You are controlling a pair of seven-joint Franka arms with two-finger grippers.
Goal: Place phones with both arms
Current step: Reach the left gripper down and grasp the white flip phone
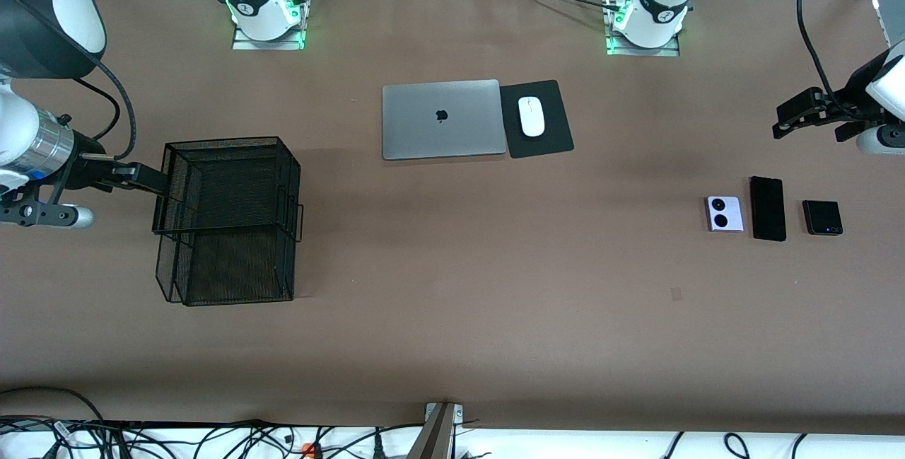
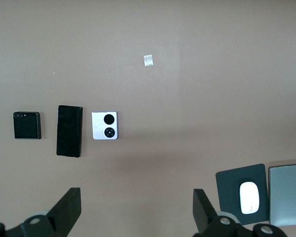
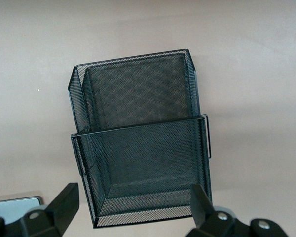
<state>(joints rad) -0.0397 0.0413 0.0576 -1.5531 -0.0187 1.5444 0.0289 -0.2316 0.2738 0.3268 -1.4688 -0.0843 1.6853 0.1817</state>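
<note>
My left pincer (image 2: 134,210) hangs with fingers apart over bare counter (image 1: 452,303) near three phones lying in a row: lilac-white phone (image 1: 725,213), long black phone (image 1: 768,208), small black phone (image 1: 822,217). My right pincer (image 3: 130,207), fingers apart, hovers over the mesh basket (image 1: 226,218).

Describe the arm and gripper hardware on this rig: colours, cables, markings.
Both arms are white with black joint bands. Green lights glow at both bases; the left arm's base also shows a red fitting. The right arm has a silver metal wrist section and a black cable looping along it. The left gripper and right gripper are black, with two flat wedge-shaped fingers each.
</note>
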